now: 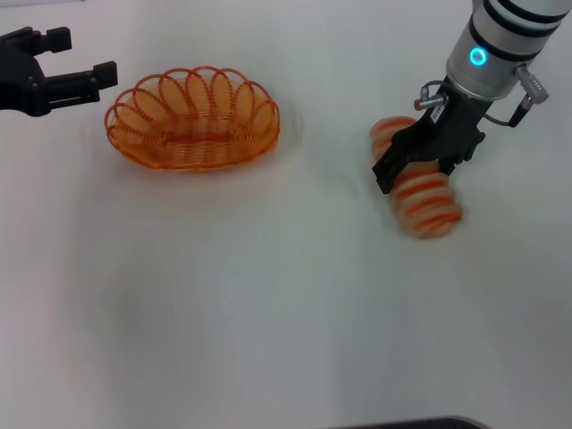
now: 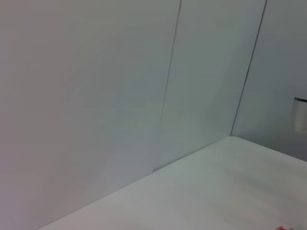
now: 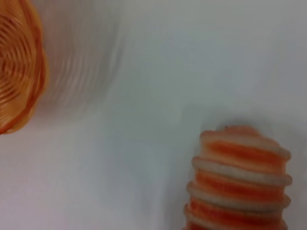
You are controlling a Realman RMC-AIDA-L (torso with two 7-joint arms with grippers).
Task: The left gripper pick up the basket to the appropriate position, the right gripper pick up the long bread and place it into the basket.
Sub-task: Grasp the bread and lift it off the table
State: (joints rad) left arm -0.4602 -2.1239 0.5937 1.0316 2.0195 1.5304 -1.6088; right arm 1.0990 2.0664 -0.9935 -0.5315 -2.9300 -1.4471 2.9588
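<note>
The orange wire basket stands empty on the white table at the back left. My left gripper hangs open just to the left of it, apart from the rim. The long bread, tan with orange stripes, lies at the right, and my right gripper is open across its middle. In the right wrist view one end of the bread fills the lower corner and part of the basket shows at the edge. The left wrist view shows neither basket nor bread.
The white table stretches bare between the basket and the bread and toward the front. The left wrist view shows mainly grey wall panels and a table corner.
</note>
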